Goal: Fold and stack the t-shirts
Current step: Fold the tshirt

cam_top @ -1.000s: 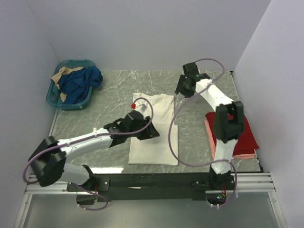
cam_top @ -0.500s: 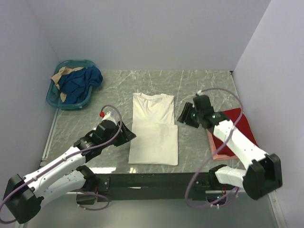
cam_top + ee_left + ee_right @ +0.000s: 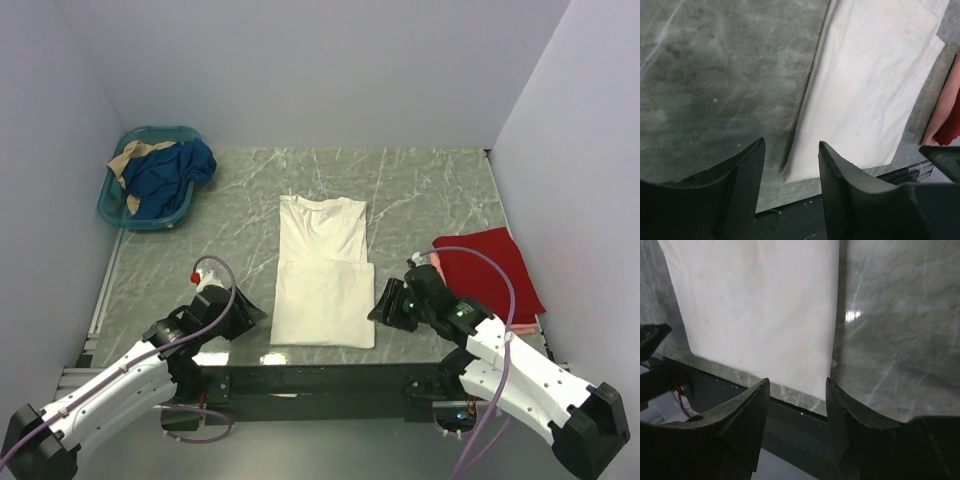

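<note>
Now the white t-shirt (image 3: 320, 270) lies flat in the middle of the counter (image 3: 420, 190), narrowed into a long strip with its neck at the far end. The left gripper (image 3: 240, 308), jaws half open and empty, hovers just beside the strip's near left corner. The right gripper (image 3: 388, 305), likewise half open with nothing in it, sits just beside the near right corner.

The step in hand looks like folding the strip end to end. Each gripper would need to drop, pinch its corner, and carry the hem toward the neck.

At the right, a red t-shirt (image 3: 490, 265) lies folded on a pink t-shirt (image 3: 525, 324), probably the stack this one joins. The teal basket (image 3: 110, 205) at the far left holds blue clothes (image 3: 165, 170) and a tan cloth (image 3: 130, 152).
</note>
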{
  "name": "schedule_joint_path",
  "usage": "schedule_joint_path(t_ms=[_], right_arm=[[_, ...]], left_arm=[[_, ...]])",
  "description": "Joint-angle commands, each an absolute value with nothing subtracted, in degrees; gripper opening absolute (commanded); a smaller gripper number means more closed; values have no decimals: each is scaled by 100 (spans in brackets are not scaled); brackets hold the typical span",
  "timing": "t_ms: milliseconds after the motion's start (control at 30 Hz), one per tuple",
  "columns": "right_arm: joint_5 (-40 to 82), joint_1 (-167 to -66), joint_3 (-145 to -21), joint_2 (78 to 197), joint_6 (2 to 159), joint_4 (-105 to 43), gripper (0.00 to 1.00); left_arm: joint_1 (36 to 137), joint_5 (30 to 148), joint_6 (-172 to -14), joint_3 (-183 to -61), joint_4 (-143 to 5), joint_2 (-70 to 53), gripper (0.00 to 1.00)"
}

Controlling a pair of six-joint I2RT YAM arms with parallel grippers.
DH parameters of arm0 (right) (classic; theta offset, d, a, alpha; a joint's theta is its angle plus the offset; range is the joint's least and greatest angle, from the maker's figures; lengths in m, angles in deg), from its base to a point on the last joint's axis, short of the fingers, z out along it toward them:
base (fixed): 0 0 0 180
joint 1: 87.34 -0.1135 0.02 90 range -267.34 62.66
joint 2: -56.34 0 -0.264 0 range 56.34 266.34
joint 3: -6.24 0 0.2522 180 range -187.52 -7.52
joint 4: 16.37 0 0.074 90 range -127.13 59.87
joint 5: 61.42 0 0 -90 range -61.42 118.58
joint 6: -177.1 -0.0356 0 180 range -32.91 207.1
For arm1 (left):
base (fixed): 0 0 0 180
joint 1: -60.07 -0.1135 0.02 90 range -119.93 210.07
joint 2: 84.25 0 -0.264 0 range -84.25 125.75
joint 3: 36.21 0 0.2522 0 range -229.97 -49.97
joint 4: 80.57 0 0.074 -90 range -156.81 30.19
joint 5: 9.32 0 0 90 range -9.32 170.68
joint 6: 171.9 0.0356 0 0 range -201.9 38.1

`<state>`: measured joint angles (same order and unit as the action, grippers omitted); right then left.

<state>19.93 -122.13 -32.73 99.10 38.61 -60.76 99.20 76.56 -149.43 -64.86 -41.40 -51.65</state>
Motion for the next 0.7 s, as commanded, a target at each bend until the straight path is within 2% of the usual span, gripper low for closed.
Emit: schedule_joint_path(t_ms=[0, 400, 667], right_arm=[[1996, -12600, -3178, 9809, 3375, -6036, 56], [1548, -12944, -2695, 9844, 3181, -6221, 55], [1522, -12935, -2440, 9721, 3076, -6019, 55]], left_arm=[[9909, 7813, -15186, -6298, -4193, -5314, 52], [10076, 7787, -15564, -6175, -3543, -5823, 51], [10497, 7893, -15793, -5955, -3842, -5921, 53]])
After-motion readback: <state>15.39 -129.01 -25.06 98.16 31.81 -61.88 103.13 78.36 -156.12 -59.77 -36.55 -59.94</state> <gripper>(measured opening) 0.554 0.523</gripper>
